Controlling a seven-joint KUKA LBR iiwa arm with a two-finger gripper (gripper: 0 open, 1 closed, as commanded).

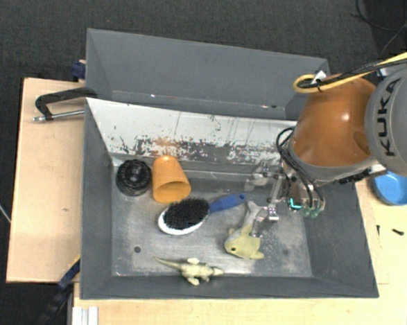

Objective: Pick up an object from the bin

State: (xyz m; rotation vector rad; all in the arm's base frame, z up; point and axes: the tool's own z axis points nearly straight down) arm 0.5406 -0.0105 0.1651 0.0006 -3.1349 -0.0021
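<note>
I can't tell if the gripper (pixel 260 221) is open or closed over the yellow toy (pixel 243 247), lower right; an off-centre descent could shove it aside.

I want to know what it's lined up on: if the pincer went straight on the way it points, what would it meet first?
Probably the pale yellow toy, lying right below the pincer. The brush lies left of that line. The pincer's height above the toy is unclear.
</note>
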